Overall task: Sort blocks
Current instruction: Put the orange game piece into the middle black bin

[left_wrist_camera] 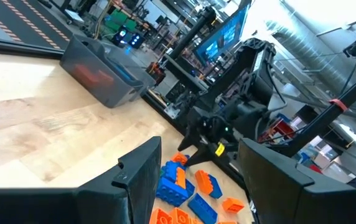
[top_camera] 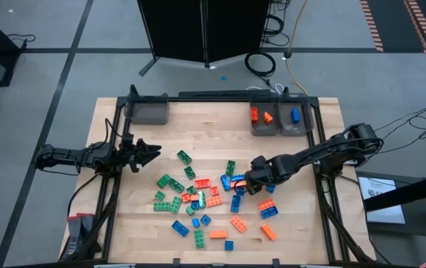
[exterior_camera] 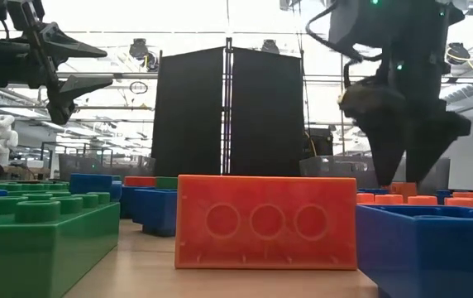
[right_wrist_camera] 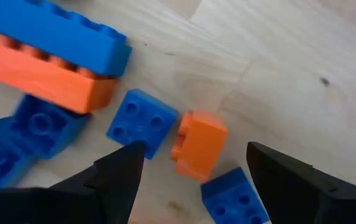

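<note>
The small studded plastic toy blocks (top_camera: 205,197) in green, orange and blue lie scattered on the pale wooden counter (top_camera: 198,134), mostly in its middle and toward six o'clock in the high view. The green ones gather toward nine o'clock of the pile, the blue and orange ones toward three o'clock. Some lie on their sides or with the hollow underside up. Three more pieces, two orange and one blue, sit in the grey rectangular plastic bins (top_camera: 278,119) at about one o'clock of the counter. Another grey bin (top_camera: 147,112) stands at eleven o'clock.

The right end effector (top_camera: 244,186) hangs low over the three o'clock part of the pile, its two dark fingers apart and holding nothing. In the right wrist view a small orange brick (right_wrist_camera: 198,144) lies on the wood between these fingers, touching a blue square brick (right_wrist_camera: 142,122) beside it.

The left end effector (top_camera: 153,153) waits at the nine o'clock edge of the counter, above the surface, fingers apart and empty.
</note>
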Available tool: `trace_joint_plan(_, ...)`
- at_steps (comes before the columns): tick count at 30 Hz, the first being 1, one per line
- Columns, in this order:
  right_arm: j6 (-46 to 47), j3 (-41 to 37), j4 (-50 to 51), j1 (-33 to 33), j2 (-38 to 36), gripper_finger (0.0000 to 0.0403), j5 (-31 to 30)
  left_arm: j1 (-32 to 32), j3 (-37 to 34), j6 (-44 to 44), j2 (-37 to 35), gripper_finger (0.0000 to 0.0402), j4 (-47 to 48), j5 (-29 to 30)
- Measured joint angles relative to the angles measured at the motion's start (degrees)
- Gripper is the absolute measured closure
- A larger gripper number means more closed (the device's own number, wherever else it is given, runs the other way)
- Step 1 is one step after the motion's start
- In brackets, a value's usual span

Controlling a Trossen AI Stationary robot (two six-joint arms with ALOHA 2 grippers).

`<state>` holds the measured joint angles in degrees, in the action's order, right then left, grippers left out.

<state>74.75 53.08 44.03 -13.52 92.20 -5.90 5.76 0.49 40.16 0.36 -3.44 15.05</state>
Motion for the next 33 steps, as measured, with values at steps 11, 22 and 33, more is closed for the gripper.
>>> trace_joint_plan(11,0.5,0.3,-0.7,0.1,2.1,0.0345,1.4,0.0,0.0,0.0,0.0,0.0186,0.0,0.0)
trace_joint_plan(22,-2.8,2.5,5.6,2.2,0.7,0.0402,1.6,0.0,0.0,-0.3,0.1,0.0186,0.1,0.1)
trace_joint_plan(33,-17.4,5.6,12.2,2.0,-4.4,0.0392,4.3,0.0,0.0,-0.1,0.4,0.0186,0.4,0.1)
